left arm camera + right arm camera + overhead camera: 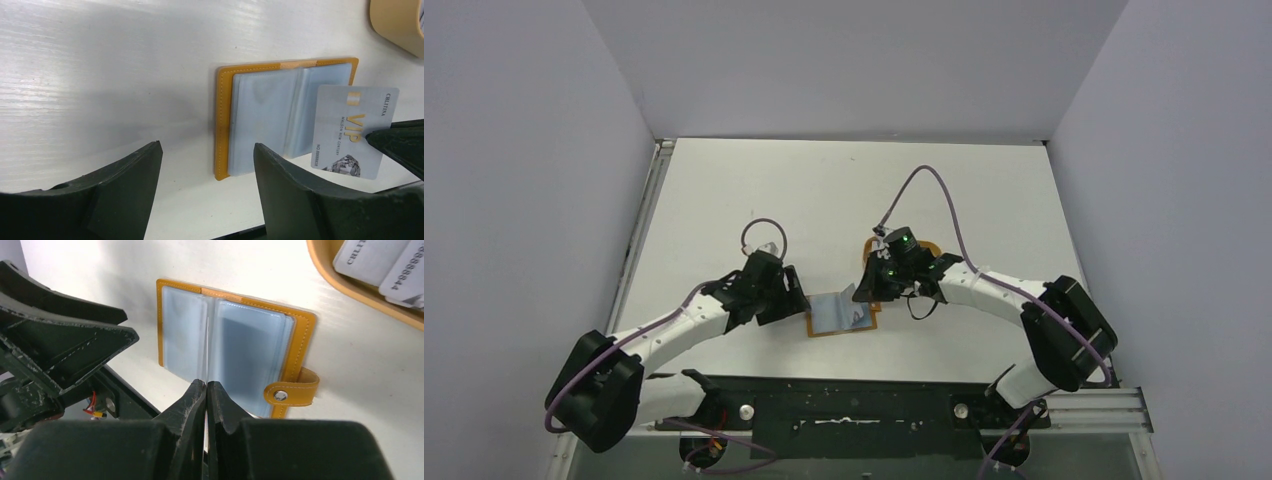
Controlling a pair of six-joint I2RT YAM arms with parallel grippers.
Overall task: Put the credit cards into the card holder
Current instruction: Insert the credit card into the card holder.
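Note:
The tan-orange card holder [834, 318] lies open on the table, its clear pockets [270, 115] facing up and its snap strap [292, 390] sticking out at one side. My right gripper [871, 297] is shut on a silvery credit card [350, 127] marked VIP. It holds the card on edge [206, 347] over the holder's middle fold [250, 335]. My left gripper [207, 145] stands open just off the holder's left edge [222, 125], with that edge in view between its fingers [135, 170]. The left gripper [796, 300] touches nothing.
An orange rimmed tray [350, 290] with more cards [370, 260] stands beyond the holder, partly hidden under the right arm [929, 248]. Its rim shows at the corner of the left wrist view [397, 22]. The black base rail [844, 400] runs along the near edge.

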